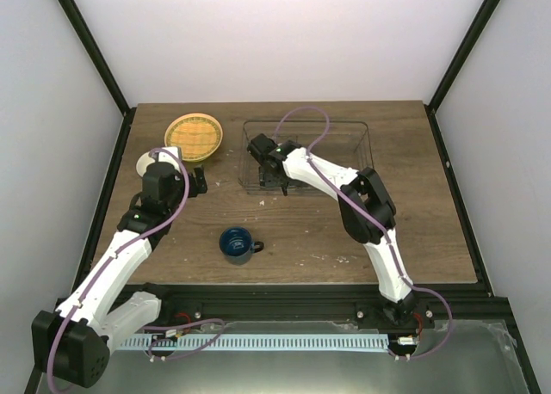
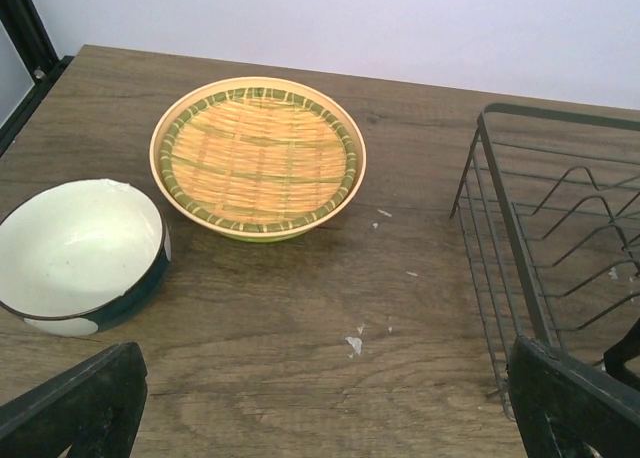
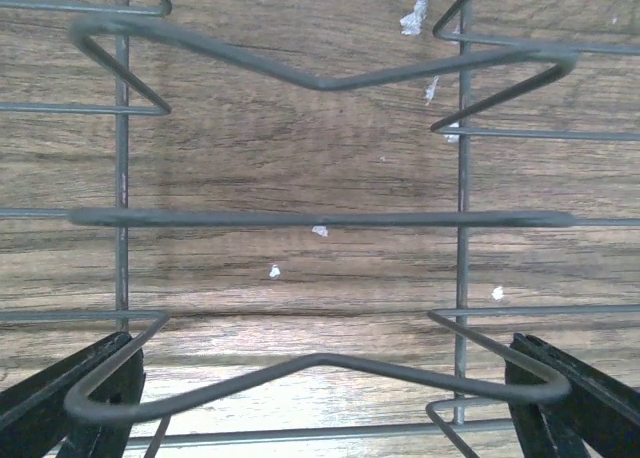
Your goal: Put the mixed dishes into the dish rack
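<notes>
The round yellow-orange plate (image 1: 194,136) (image 2: 258,158) with a woven grid face lies at the table's back left. Left of it stands the small blue-and-white cup (image 1: 145,163) (image 2: 80,253), partly hidden by my left arm in the top view. The dark blue mug (image 1: 237,243) stands alone near the front centre. The wire dish rack (image 1: 344,134) (image 2: 520,268) (image 3: 320,218) holds no dishes. My left gripper (image 1: 198,181) (image 2: 325,408) is open well above the table, between the cup and the rack. My right gripper (image 1: 274,176) (image 3: 320,408) hangs open over the rack's left end, holding nothing.
The wooden table (image 1: 413,230) has small white flecks (image 2: 354,344) on it. Black frame posts and white walls close in the left, right and back sides. A metal rail (image 1: 284,342) runs along the near edge by the arm bases.
</notes>
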You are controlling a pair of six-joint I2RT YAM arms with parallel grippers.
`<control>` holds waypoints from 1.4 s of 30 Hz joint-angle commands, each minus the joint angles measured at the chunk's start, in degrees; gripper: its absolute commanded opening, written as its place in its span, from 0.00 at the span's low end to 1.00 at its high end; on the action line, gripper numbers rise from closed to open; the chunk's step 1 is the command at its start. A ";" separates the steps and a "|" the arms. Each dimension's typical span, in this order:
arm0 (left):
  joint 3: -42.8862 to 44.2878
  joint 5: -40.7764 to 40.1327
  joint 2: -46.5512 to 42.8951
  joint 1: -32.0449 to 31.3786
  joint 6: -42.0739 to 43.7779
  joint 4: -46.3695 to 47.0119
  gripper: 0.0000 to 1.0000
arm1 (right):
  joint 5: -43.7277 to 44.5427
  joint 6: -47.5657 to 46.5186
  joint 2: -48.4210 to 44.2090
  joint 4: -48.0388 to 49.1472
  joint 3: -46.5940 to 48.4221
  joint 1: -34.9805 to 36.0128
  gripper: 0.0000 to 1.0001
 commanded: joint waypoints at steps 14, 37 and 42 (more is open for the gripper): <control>2.14 -4.04 3.13 -0.21 -1.00 -3.27 1.00 | -12.78 -12.96 -13.59 5.99 0.50 3.27 1.00; 28.27 -2.34 31.96 10.66 1.18 -13.65 1.00 | -11.17 -24.93 -54.32 28.77 -39.15 3.89 1.00; 31.28 -3.00 36.31 14.29 1.13 -16.27 1.00 | -11.04 -24.62 -56.30 28.07 -46.17 3.84 1.00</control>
